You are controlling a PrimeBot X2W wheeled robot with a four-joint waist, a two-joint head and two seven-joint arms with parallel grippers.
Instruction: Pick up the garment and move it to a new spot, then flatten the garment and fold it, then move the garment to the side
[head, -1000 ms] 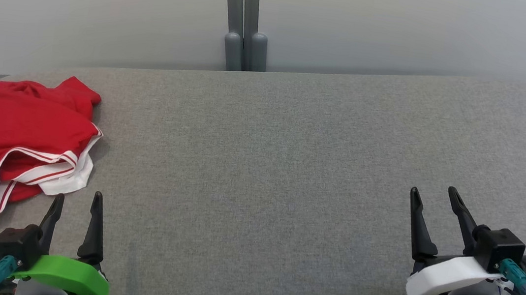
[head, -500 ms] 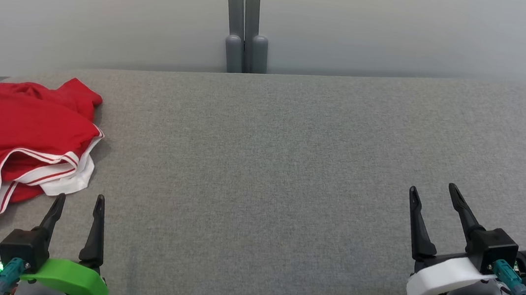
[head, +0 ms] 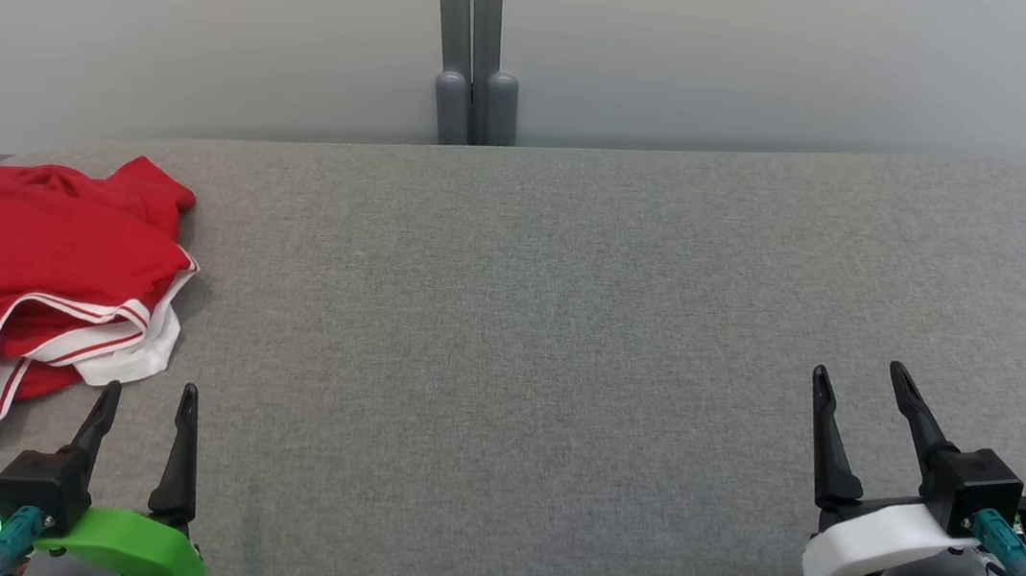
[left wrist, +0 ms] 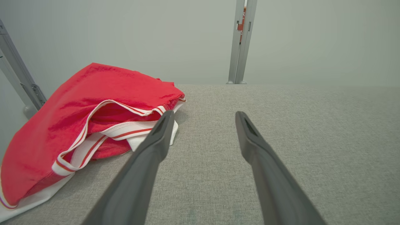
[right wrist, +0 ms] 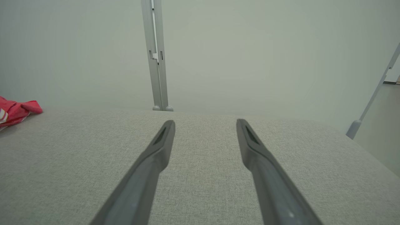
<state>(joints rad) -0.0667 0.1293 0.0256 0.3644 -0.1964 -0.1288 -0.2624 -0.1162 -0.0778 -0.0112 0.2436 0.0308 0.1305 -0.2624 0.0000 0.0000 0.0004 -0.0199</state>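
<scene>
Garment [head: 22, 271]: red, white-striped trim, crumpled in loose heap at far left of grey padded surface [head: 518, 327], one edge running past left border of head view. Not flattened, not folded. Left gripper [head: 151, 390]: fingers spread, empty, hovering just beside garment's white hem; in left wrist view one finger's tip overlaps hem, contact unclear. Right gripper [head: 858, 369]: fingers spread, empty, over bare surface, well apart from garment. Grey post [head: 469, 41] against pale wall behind surface.
</scene>
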